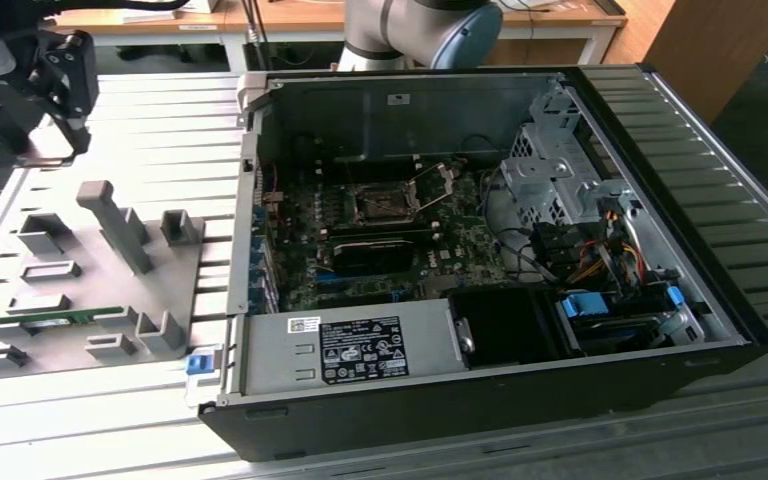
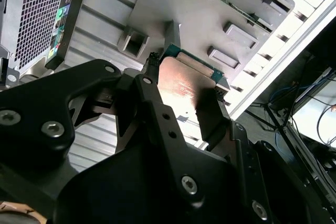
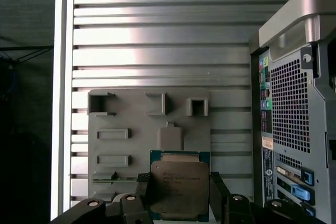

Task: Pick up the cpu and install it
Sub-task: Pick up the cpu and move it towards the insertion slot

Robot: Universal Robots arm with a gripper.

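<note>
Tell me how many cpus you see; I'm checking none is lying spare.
1. The cpu is clamped in the gripper, in both wrist views. The motherboard socket in the exterior view looks empty; another may be hidden elsewhere.

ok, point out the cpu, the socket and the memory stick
cpu (image 3: 178, 179): first wrist view, centre of its silver top.
socket (image 1: 386, 205): exterior view, middle of its square recess.
memory stick (image 1: 64, 319): exterior view, middle of the green strip.
</note>
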